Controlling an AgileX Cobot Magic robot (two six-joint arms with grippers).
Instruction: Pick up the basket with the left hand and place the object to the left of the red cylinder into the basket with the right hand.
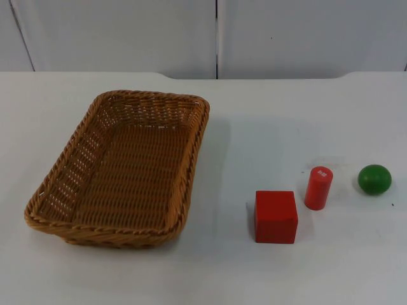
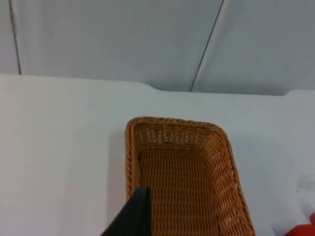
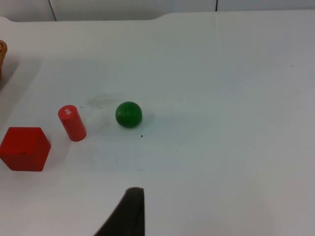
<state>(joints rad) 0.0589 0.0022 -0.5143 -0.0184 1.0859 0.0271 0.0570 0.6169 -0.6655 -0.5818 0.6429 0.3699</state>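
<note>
Four things lie on the white table [image 1: 273, 121], and the basket [image 1: 70, 162] is the largest of them. It is a rectangular wicker tray, resting flat on the table with nothing inside it, its long sides running away toward the grey wall [image 1: 127, 32]. In the left wrist view the basket [image 2: 135, 147] sits right ahead of the left gripper, whose black fingertip [image 2: 135, 216] overlaps the near part of the rim; the gripper holds nothing, and I cannot tell how wide its jaws stand.

Well apart from the basket, on its right, stands the red cube [image 1: 276, 216], the nearest block to the basket. This cube is the task's object, for it sits just beside the red cylinder [image 1: 318, 188], on the side facing the basket, close to it but not touching. The cylinder stands upright with a small white mark on its top face. Farthest from the basket is the green ball [image 1: 374, 179], near the cylinder and apart from it.

The right wrist view takes in the cube [image 3: 24, 149], the cylinder [image 3: 72, 123] and the ball [image 3: 129, 114] in a row, with the right gripper's fingertip [image 3: 129, 214] above the bare table, clear of all three. Its jaws' spread cannot be told either.
</note>
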